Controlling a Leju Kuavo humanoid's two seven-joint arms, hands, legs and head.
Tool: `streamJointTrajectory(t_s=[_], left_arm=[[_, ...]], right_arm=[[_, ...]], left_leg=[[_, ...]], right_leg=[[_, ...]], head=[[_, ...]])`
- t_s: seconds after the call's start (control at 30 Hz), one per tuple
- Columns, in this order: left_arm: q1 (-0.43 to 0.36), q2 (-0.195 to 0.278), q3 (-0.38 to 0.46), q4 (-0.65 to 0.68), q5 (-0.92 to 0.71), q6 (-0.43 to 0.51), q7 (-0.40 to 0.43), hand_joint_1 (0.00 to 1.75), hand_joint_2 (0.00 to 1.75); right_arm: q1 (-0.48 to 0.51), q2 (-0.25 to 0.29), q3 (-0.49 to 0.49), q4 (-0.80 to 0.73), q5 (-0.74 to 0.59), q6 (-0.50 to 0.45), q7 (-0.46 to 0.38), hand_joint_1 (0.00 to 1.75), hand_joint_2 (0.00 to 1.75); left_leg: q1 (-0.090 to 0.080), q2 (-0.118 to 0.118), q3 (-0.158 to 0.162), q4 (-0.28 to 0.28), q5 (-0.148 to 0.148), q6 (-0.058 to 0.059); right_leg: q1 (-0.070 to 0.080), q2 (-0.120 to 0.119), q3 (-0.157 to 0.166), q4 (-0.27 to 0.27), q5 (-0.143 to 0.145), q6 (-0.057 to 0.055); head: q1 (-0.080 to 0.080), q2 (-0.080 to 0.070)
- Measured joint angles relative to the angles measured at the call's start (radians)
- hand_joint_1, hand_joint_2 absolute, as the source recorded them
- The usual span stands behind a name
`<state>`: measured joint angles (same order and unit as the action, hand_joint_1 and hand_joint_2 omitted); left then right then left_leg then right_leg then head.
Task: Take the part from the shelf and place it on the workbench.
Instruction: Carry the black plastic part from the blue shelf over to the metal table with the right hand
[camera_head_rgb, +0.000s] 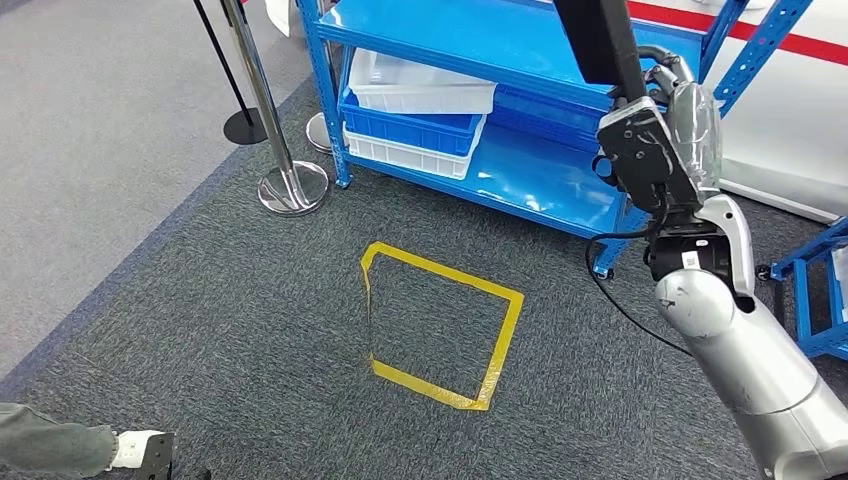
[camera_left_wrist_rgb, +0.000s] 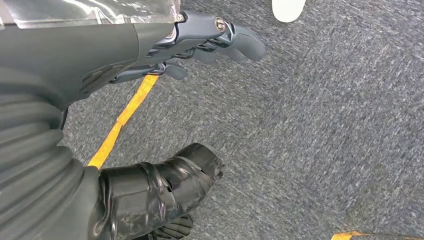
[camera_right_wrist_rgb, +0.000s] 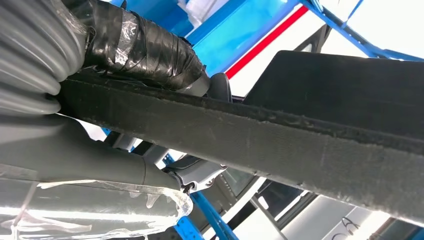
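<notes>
With the dark flat part (camera_head_rgb: 603, 40) already gripped in your right hand (camera_head_rgb: 668, 125) and lifted just in front of the blue shelf (camera_head_rgb: 530, 175), pickup looks done; your left hand (camera_left_wrist_rgb: 200, 40) hangs released, and the table drop-off remains.

The empty left hand (camera_left_wrist_rgb: 200, 100) hangs, fingers apart, above grey carpet (camera_left_wrist_rgb: 325, 125) crossed by yellow tape (camera_left_wrist_rgb: 122, 120).

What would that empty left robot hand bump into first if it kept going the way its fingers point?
Most likely just the grey carpet. The left robot hand hangs open with nothing in it, fingers angled toward the floor, and nothing lies between, though depth is hard to judge.
</notes>
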<state>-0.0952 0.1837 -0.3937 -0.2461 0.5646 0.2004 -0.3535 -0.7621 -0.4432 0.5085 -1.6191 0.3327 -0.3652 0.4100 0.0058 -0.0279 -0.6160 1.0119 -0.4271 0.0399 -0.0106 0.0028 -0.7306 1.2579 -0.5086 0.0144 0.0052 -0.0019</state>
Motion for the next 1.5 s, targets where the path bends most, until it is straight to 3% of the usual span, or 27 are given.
streamJointTrajectory(t_s=[0.07,0.13,0.27,0.33,0.4,0.47,0.5,0.57,0.6,0.67,0.73,0.8,0.9,0.93,0.97,1.03,1.1,1.17,1.23,1.3,1.4,1.47,1.5], left_arm=[[0.000,-0.002,0.000,0.000,-0.005,0.000,0.001,0.00,1.75],[-0.001,-0.003,0.000,0.000,-0.008,0.000,0.001,0.00,1.75],[0.003,-0.004,0.000,0.001,-0.008,0.000,0.003,0.00,1.75],[0.001,-0.004,0.000,0.001,-0.008,0.000,0.003,0.00,1.75],[0.001,-0.005,-0.001,0.001,-0.008,0.000,0.003,0.00,1.75],[0.003,-0.007,-0.001,0.001,-0.009,0.000,0.003,0.00,1.75],[0.004,-0.007,-0.001,0.001,-0.009,0.000,0.003,0.00,1.75],[0.003,-0.008,-0.001,0.001,-0.010,0.000,0.003,0.00,1.75],[0.001,-0.008,-0.001,0.002,-0.011,0.000,0.004,0.00,1.75],[-0.002,-0.008,-0.002,0.002,-0.011,0.000,0.005,0.00,1.75],[-0.001,-0.010,-0.003,0.002,-0.013,0.000,0.007,0.00,1.75],[0.000,-0.011,-0.005,0.002,-0.016,0.000,0.008,0.00,1.75],[-0.003,-0.013,-0.006,0.002,-0.019,0.000,0.013,0.00,1.75],[-0.004,-0.014,-0.007,0.002,-0.020,0.000,0.014,0.00,1.75],[-0.004,-0.016,-0.007,0.002,-0.020,0.000,0.016,0.00,1.75],[-0.003,-0.019,-0.007,0.002,-0.021,0.001,0.017,0.00,1.75],[-0.005,-0.020,-0.007,0.002,-0.020,0.001,0.018,0.00,1.75],[-0.006,-0.021,-0.007,0.002,-0.020,0.002,0.019,0.00,1.75],[-0.003,-0.021,-0.007,0.002,-0.018,0.003,0.020,0.00,1.75],[0.001,-0.023,-0.008,0.002,-0.017,0.003,0.020,0.00,1.75],[-0.002,-0.024,-0.008,0.002,-0.015,0.003,0.019,0.00,1.75],[-0.002,-0.026,-0.008,0.002,-0.014,0.002,0.019,0.00,1.75],[0.000,-0.027,-0.008,0.002,-0.014,0.002,0.019,0.00,1.75]], right_arm=[[0.001,-0.005,0.000,-0.006,0.000,0.000,0.001,1.75,1.75],[0.003,-0.011,0.000,-0.015,0.000,-0.001,0.002,1.75,1.75],[0.013,-0.018,-0.001,-0.025,-0.001,-0.001,0.010,1.75,1.75],[0.014,-0.020,-0.002,-0.033,0.000,0.000,0.011,1.75,1.75],[0.015,-0.022,-0.003,-0.037,0.000,0.001,0.013,1.75,1.75],[0.018,-0.023,-0.004,-0.039,0.000,0.003,0.014,1.75,1.75],[0.019,-0.023,-0.004,-0.039,0.000,0.004,0.015,1.75,1.75],[0.020,-0.023,-0.006,-0.041,0.000,0.004,0.015,1.75,1.75],[0.020,-0.024,-0.008,-0.043,0.000,0.004,0.015,1.75,1.75],[0.019,-0.027,-0.012,-0.045,0.001,0.004,0.015,1.75,1.75],[0.020,-0.030,-0.014,-0.046,0.003,0.003,0.015,1.75,1.75],[0.020,-0.033,-0.016,-0.046,0.006,0.003,0.015,1.75,1.75],[0.021,-0.038,-0.019,-0.046,0.007,0.002,0.015,1.75,1.75],[0.023,-0.038,-0.019,-0.046,0.008,0.002,0.015,1.75,1.75],[0.026,-0.039,-0.019,-0.045,0.008,0.002,0.015,1.75,1.75],[0.027,-0.039,-0.019,-0.045,0.008,0.002,0.015,1.75,1.75],[0.022,-0.040,-0.020,-0.045,0.010,0.002,0.014,1.75,1.75],[0.018,-0.040,-0.021,-0.045,0.011,0.004,0.013,1.75,1.75],[0.015,-0.041,-0.023,-0.045,0.012,0.005,0.013,1.75,1.75],[0.010,-0.041,-0.023,-0.045,0.012,0.006,0.013,1.75,1.75],[0.004,-0.041,-0.024,-0.046,0.017,0.006,0.016,1.75,1.75],[0.004,-0.041,-0.024,-0.045,0.019,0.006,0.020,1.75,1.75],[0.004,-0.041,-0.024,-0.045,0.019,0.006,0.021,1.75,1.75]], left_leg=[[-0.001,-0.010,-0.004,0.011,-0.007,-0.005],[-0.001,-0.021,-0.014,0.022,-0.010,-0.013],[0.001,-0.028,-0.026,0.033,-0.017,-0.033],[0.002,-0.007,-0.057,0.102,-0.059,-0.045],[0.007,0.009,-0.115,0.220,-0.107,-0.056],[0.011,0.016,-0.143,0.269,-0.106,-0.063],[0.012,0.021,-0.130,0.238,-0.080,-0.064],[0.010,0.049,-0.067,0.113,-0.019,-0.062],[0.005,0.065,-0.040,0.057,-0.001,-0.057],[-0.004,0.081,-0.022,0.014,0.001,-0.044],[-0.004,0.064,-0.024,0.010,0.004,-0.031],[0.000,0.046,-0.018,0.003,0.007,-0.019],[0.001,0.018,-0.015,0.000,0.009,-0.004],[0.000,0.007,-0.015,0.001,0.008,-0.002],[0.000,-0.004,-0.015,0.004,0.007,-0.001],[0.001,-0.028,-0.015,0.012,0.004,-0.003],[0.001,-0.050,-0.023,0.027,-0.003,-0.010],[0.002,-0.069,-0.037,0.036,-0.003,-0.020],[0.006,-0.086,-0.045,0.035,0.001,-0.031],[0.005,-0.061,-0.055,0.055,-0.012,-0.042],[0.006,0.009,-0.125,0.205,-0.083,-0.058],[0.009,0.019,-0.169,0.289,-0.105,-0.062],[0.010,0.020,-0.170,0.288,-0.094,-0.062]], right_leg=[[-0.001,0.018,0.064,-0.128,0.059,-0.005],[0.000,0.034,0.101,-0.201,0.073,-0.009],[-0.003,0.016,0.112,-0.222,0.072,-0.021],[-0.008,0.001,0.120,-0.231,0.074,-0.027],[-0.009,-0.013,0.122,-0.232,0.073,-0.031],[-0.009,-0.027,0.122,-0.231,0.071,-0.031],[-0.009,-0.033,0.122,-0.230,0.070,-0.030],[-0.008,-0.045,0.125,-0.229,0.066,-0.025],[-0.006,-0.051,0.126,-0.229,0.064,-0.022],[0.000,-0.065,0.126,-0.230,0.063,-0.014],[0.003,-0.081,0.128,-0.230,0.059,-0.005],[0.000,-0.067,0.116,-0.197,0.031,0.003],[-0.001,-0.018,0.030,-0.017,-0.051,0.005],[0.000,-0.012,0.002,0.035,-0.064,0.004],[0.000,-0.008,-0.012,0.055,-0.058,0.004],[-0.003,0.000,0.016,-0.017,0.002,0.003],[-0.011,0.036,0.071,-0.137,0.052,0.002],[-0.014,0.063,0.095,-0.188,0.056,0.001],[-0.013,0.049,0.097,-0.193,0.057,-0.005],[-0.015,0.028,0.103,-0.199,0.059,-0.015],[-0.013,-0.006,0.111,-0.204,0.057,-0.027],[-0.011,-0.027,0.113,-0.203,0.054,-0.031],[-0.010,-0.036,0.114,-0.203,0.053,-0.031]], head=[[0.000,0.000],[-0.001,0.000],[-0.002,0.000],[-0.008,0.000],[-0.011,0.000],[-0.011,0.000],[-0.011,0.000],[-0.011,0.000],[-0.012,0.000],[-0.012,0.000],[-0.011,0.000],[-0.010,0.000],[-0.008,0.000],[-0.007,0.000],[-0.007,0.000],[-0.007,0.000],[-0.007,0.000],[-0.007,0.000],[-0.007,0.000],[-0.011,0.000],[-0.020,0.000],[-0.021,0.000],[-0.021,0.000]])
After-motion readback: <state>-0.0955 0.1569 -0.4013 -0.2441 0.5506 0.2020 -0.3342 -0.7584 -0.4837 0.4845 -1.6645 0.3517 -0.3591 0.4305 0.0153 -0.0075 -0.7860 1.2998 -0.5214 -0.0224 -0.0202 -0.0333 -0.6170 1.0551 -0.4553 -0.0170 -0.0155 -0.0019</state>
